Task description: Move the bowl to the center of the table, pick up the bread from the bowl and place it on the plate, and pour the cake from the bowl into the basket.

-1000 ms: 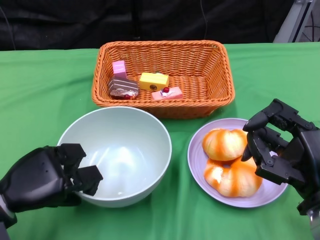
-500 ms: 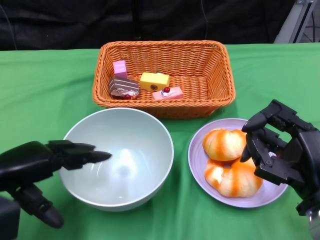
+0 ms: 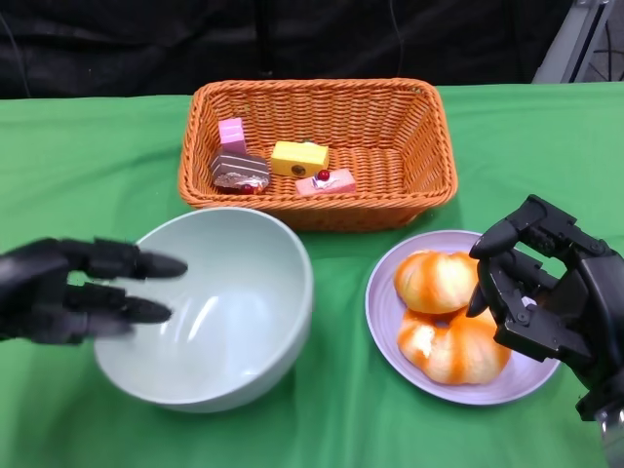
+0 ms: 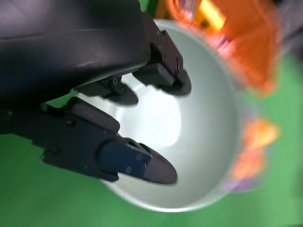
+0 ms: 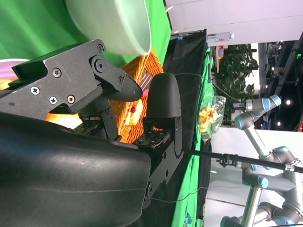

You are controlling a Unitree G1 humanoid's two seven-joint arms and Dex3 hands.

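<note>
I see a green cloth-covered table (image 3: 88,185) against a black backdrop. The pale green round bowl (image 3: 210,310) sits near the table's middle, tilted toward my left hand (image 3: 68,291), whose fingers are spread apart at its near-left rim, holding nothing. Just beside it on the right, the lilac round plate (image 3: 385,322) carries 2 orange-glazed bread rolls (image 3: 437,281). Behind both stands the orange woven wicker basket (image 3: 424,146), with 4 small cakes (image 3: 299,158) inside it. My right hand (image 3: 546,292) hovers at the plate's right edge, fingers loosely curled and gripping nothing.
</note>
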